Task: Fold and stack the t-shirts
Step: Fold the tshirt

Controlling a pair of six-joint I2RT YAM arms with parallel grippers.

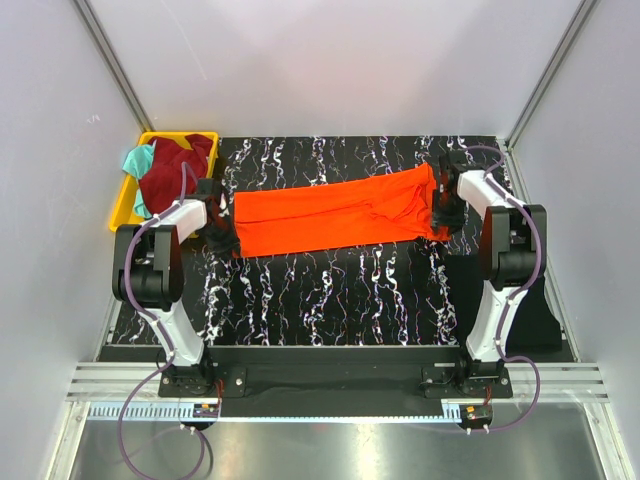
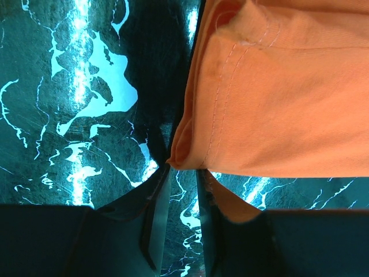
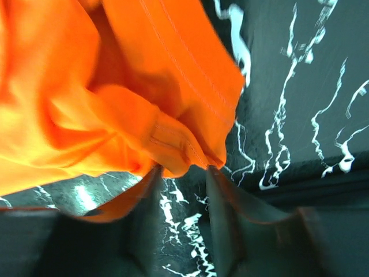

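An orange t-shirt (image 1: 340,212), folded into a long band, lies stretched across the black marbled table (image 1: 330,290). My left gripper (image 1: 222,238) is at its left end, and in the left wrist view (image 2: 183,167) its narrow jaws are partly open at the hemmed corner of the shirt (image 2: 277,98). My right gripper (image 1: 443,215) is at the right end. In the right wrist view (image 3: 183,167) a bunched fold of the shirt (image 3: 115,104) sits between its fingertips. The cloth looks slightly raised at both ends.
A yellow bin (image 1: 125,205) at the back left holds a maroon shirt (image 1: 175,165) and a teal garment (image 1: 137,160). White walls enclose the table on three sides. A plain black mat (image 1: 525,310) lies beside the right arm.
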